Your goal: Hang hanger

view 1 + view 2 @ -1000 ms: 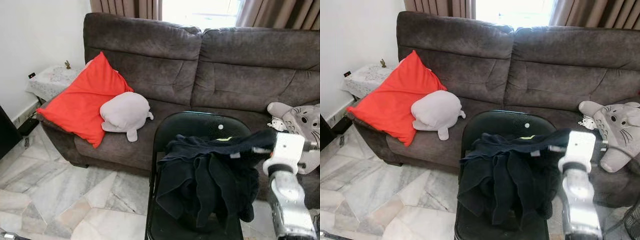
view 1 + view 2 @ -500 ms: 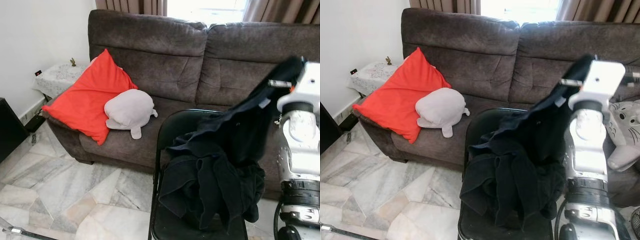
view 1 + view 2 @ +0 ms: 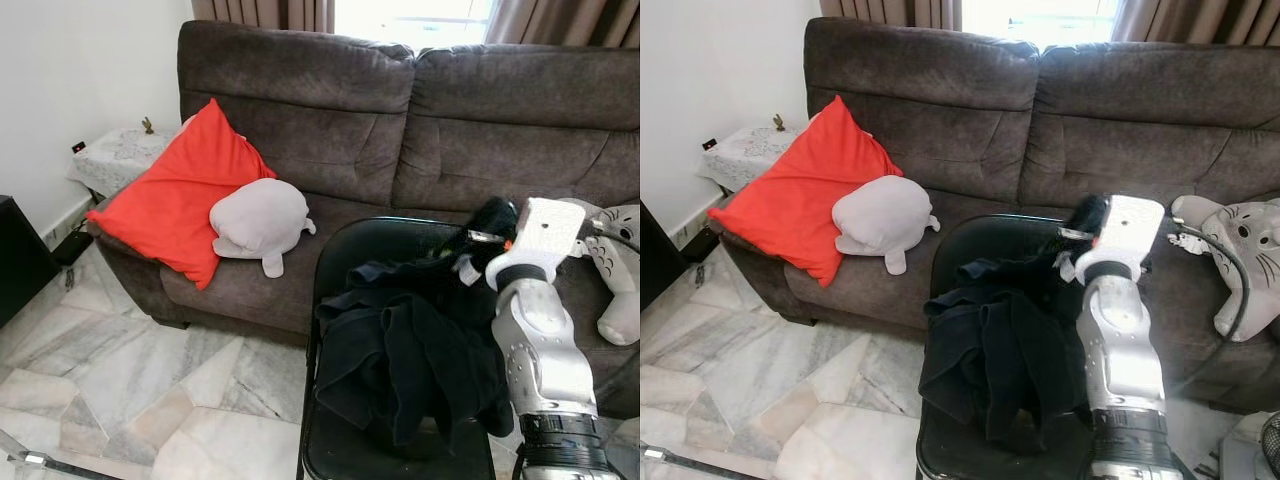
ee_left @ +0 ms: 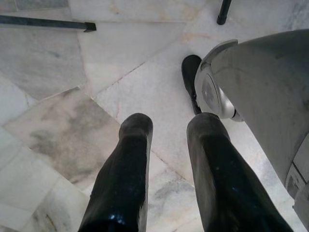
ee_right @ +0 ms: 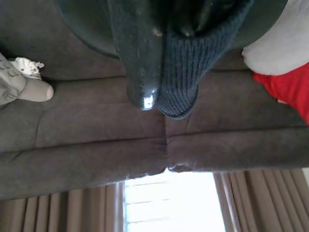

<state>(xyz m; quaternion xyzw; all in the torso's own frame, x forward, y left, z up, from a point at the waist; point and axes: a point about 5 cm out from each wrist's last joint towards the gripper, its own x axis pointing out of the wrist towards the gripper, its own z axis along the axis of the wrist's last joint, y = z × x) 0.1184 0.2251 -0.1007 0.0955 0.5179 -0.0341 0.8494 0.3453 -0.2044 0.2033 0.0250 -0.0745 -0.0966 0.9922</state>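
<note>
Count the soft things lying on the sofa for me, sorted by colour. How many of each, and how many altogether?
Red: 1, the cushion
Pale grey: 2, the plush beside the cushion and the plush at the sofa's other end
Total: 3

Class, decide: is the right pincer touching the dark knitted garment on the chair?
Touching. In the right wrist view, the dark knitted garment is pressed against a finger of the right pincer, a ribbed fold clamped beside it.
</note>
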